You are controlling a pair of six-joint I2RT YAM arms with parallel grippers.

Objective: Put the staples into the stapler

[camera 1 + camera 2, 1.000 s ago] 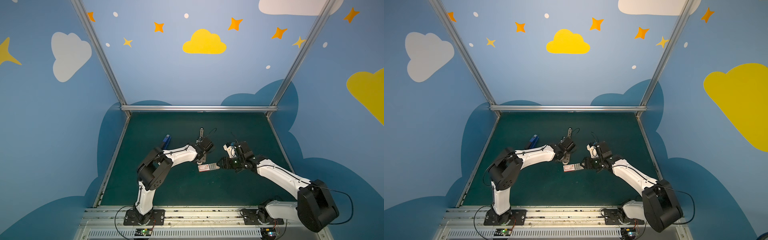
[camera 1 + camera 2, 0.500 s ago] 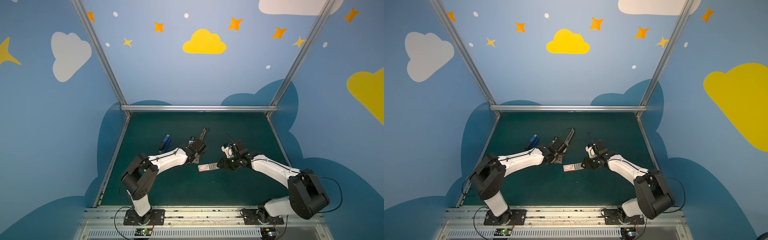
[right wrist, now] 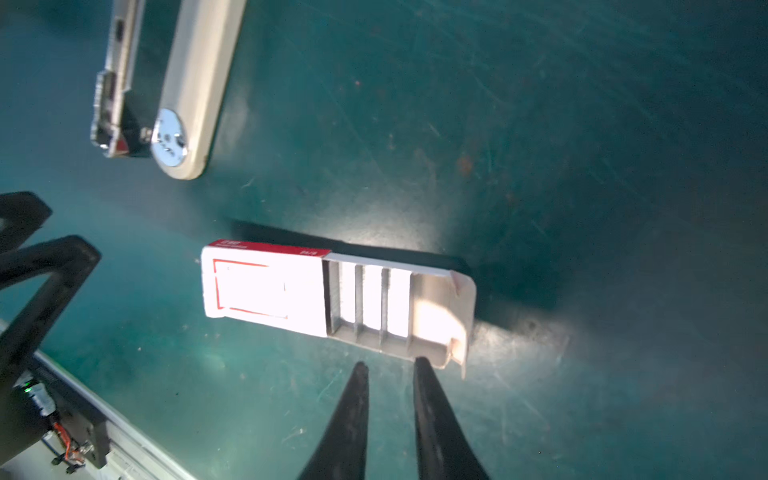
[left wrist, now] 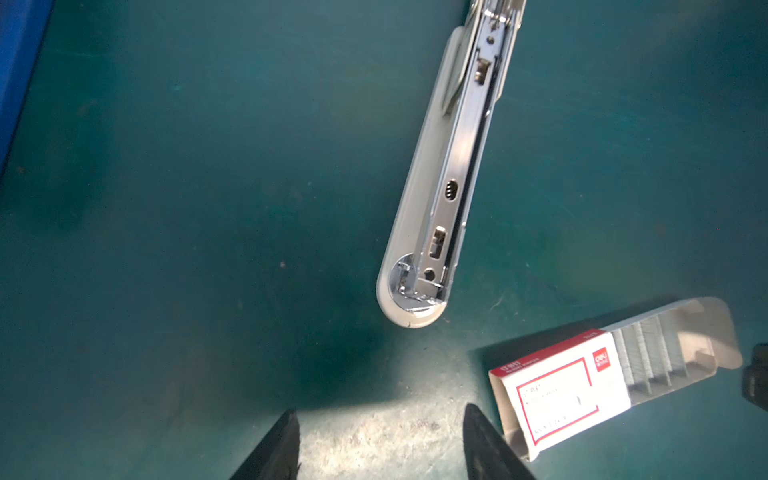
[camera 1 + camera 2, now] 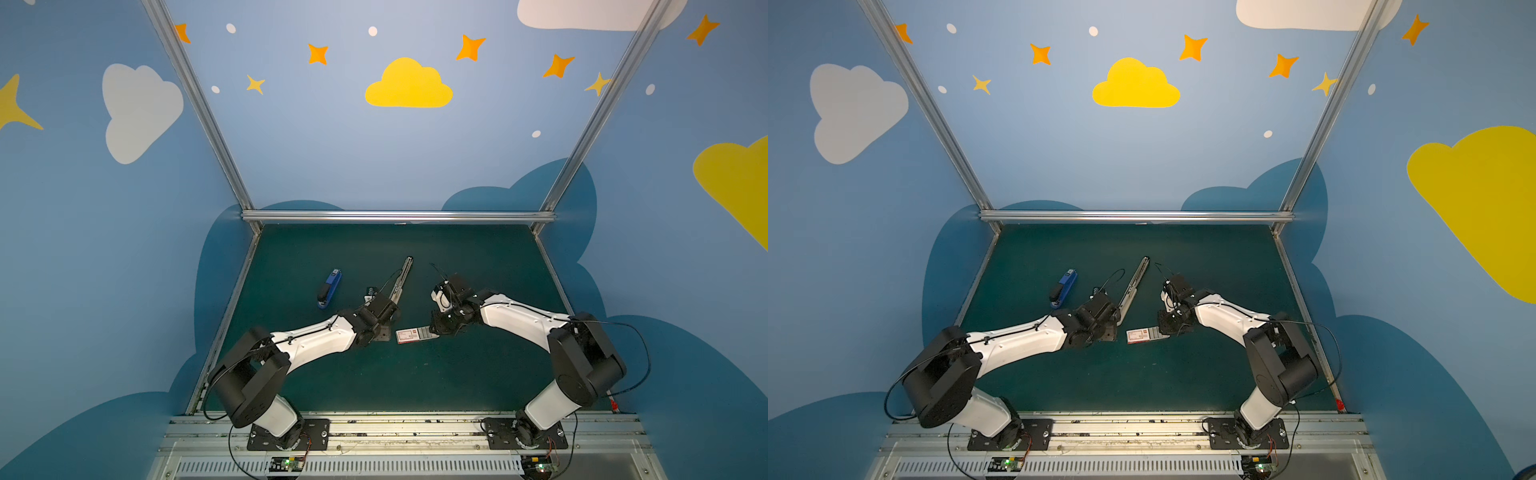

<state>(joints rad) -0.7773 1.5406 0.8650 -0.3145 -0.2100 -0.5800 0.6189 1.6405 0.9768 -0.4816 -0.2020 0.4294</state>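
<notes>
A: Location of short silvery-grey staple strips [image 4: 648,353]?
B: In beige sliding tray [image 3: 436,320], slid out of white-and-red cardboard box [image 3: 266,286], on green counter [image 3: 582,145].
A: Grip state?
B: Right jaws: narrowly parted, empty, fingertips [image 3: 424,382] at tray edge. Left jaws: released, empty.
A: Recommendation?
B: Straddle one strip, pinch lightly, lift level toward open grey stapler [image 4: 415,216] nearby.

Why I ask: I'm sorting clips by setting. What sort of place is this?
Likely a robot lab test cell, not a home or office: an aluminium frame carries blue walls painted with clouds and stars, and two robot arms are bolted to a metal rail at the edge of a green mat.
</notes>
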